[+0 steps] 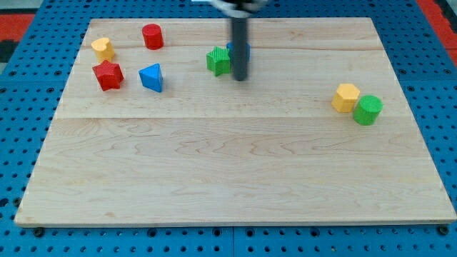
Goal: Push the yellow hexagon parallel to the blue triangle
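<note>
**Tip Position and Block Layout on the Board**

Our arm ends in a plain dark rod [239,46]; it carries no jaws, so nothing opens, closes or holds anything. Our tip [240,78] rests on the wooden board [228,171] in the upper middle of the view. It sits just to the right of the green star-shaped block [218,61]; contact between them cannot be confirmed. A blue block [231,48] lies directly behind the rod, mostly hidden, and its shape cannot be made out.

The yellow hexagon [346,97] lies at the view's right, well apart from our tip. The green cylinder [368,109] touches it on its lower right side.

The blue triangle [151,77] lies toward the view's upper left, well apart from the yellow hexagon and slightly higher in the view. The red star-shaped block [108,75] sits near it on the left. Above these, the small yellow block [103,48], whose shape is unclear, occupies the upper left corner area, and the red cylinder [152,36] stands to its right.
</note>
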